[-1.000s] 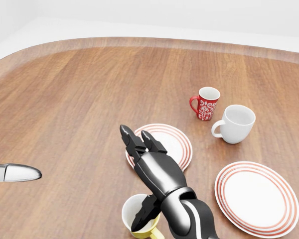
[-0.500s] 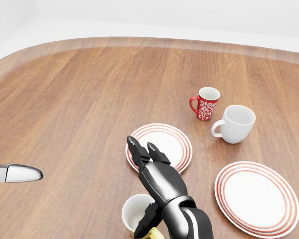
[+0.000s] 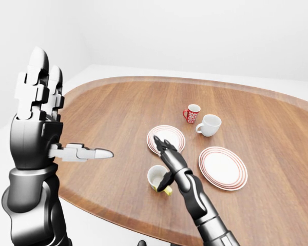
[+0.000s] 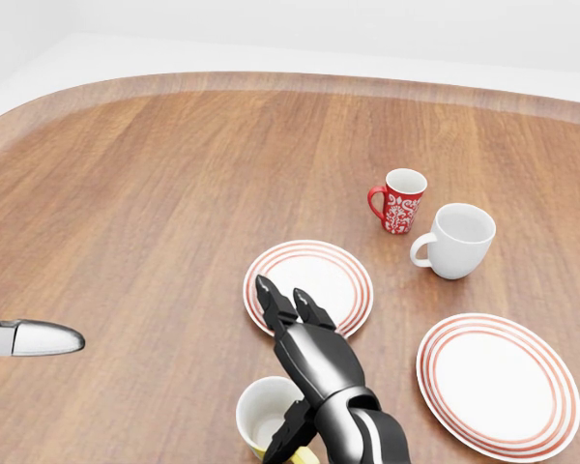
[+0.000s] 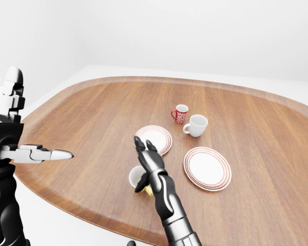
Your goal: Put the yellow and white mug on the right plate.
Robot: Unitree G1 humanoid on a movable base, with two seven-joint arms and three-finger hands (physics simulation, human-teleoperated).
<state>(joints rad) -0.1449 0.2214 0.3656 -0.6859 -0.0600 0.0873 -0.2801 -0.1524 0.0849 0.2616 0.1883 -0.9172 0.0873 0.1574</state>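
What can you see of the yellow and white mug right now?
The yellow and white mug stands upright on the wooden table near its bottom edge in the left-eye view, below the left plate. Its inside is white and looks empty; its outside and handle are yellow, glossy like ceramic. The handle points toward the bottom right. The right hand, fingers open, hangs over its right rim, thumb by the handle; contact cannot be confirmed.

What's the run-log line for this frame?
phase: reaching | right hand: open, beside yellow and white mug, no grasp | left hand: open, raised | right plate: bare | mug: on table
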